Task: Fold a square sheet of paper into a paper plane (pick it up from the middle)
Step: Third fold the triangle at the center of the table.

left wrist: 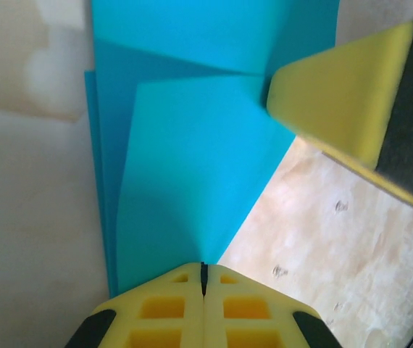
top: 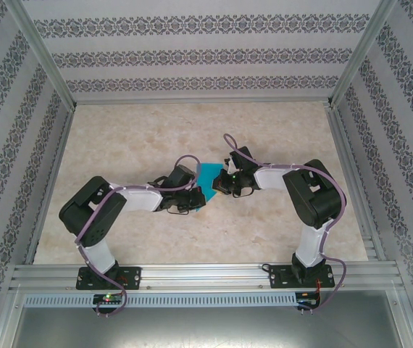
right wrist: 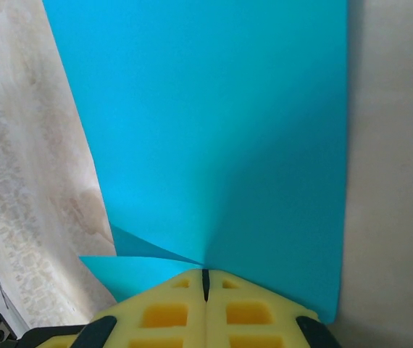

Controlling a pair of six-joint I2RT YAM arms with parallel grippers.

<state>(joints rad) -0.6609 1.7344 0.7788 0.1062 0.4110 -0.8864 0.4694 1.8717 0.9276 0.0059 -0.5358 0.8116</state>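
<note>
- The left jaws are pressed together: their yellow pads (left wrist: 164, 308) meet along a thin dark seam with no gap.
- The tip of those pads sits at the narrow end of the sheet of paper (left wrist: 192, 181). I cannot tell whether any paper is nipped in the seam or just pressed under it.
- The right jaws are pressed together too, their pads (right wrist: 243, 315) flush against each other.
- Their tip touches the sheet of paper (right wrist: 221, 130) right where two creases run together, and a small folded flap pokes out to one side of them.
- In the left wrist view the right arm's yellow pad (left wrist: 330, 94) rests on the paper at the corner where several folded layers meet.
- The paper is teal-blue and already partly folded, with overlapping layers and slanted edges.
- From above, the sheet of paper (top: 208, 174) lies flat near the middle of the counter (top: 134, 138), between the two sets of jaws.
- The left jaws come onto it from its near-left side and the right jaws from its right.
- The left arm (top: 98, 210) reaches in from the near left and the right arm (top: 311, 192) from the near right, both bent at the elbow.
- Patterned walls (top: 206, 54) enclose the counter on the left, right and far sides.
</note>
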